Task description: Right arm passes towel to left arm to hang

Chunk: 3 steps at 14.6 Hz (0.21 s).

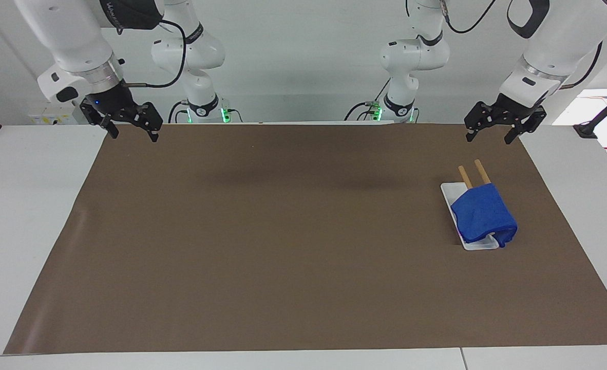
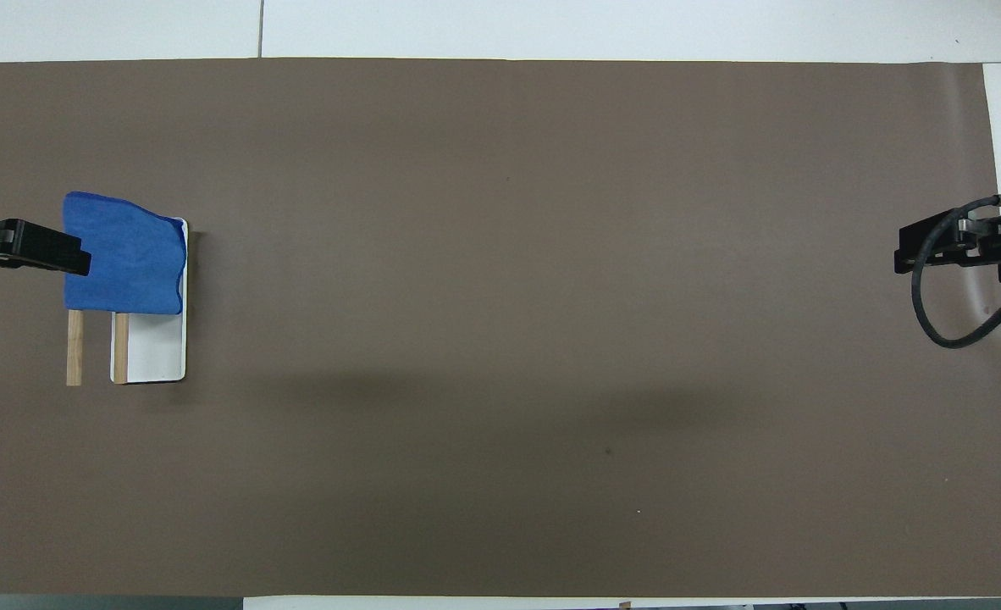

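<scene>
Draping towel over wooden bars

A robotics lab: two white arms bolted beside a brown-papered table.

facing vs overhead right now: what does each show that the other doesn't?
Facing only: both white arms down to their bases, and daylight between the open left gripper and the royal-blue microfibre towel, so no contact. It also shows the open right gripper held off the brown mat.
Overhead only: the left gripper appears to overlap the towel edge; the white base plate shows its bare part.
Both: towel draped over the two wooden bars, at the left arm's end.
</scene>
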Tool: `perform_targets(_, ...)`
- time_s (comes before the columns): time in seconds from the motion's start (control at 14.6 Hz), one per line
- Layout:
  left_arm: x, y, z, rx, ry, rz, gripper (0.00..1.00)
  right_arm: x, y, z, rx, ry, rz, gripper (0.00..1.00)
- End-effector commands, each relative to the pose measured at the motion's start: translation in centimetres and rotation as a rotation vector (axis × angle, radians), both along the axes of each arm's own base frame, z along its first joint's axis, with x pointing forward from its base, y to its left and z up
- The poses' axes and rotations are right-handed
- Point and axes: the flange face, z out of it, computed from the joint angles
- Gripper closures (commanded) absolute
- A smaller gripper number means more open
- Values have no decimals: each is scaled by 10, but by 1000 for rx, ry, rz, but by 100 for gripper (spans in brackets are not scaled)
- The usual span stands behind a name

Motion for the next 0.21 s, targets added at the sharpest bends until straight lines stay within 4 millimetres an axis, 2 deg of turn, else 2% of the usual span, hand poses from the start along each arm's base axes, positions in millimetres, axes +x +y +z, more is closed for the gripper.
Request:
perform_targets(0.0,-11,3,6,2,-11,8,0,-4,-7,4,9,6,30,0)
perform_targets(0.14,-16,6,14,2,-20,14,0,-4,-5,4,9,6,33,0)
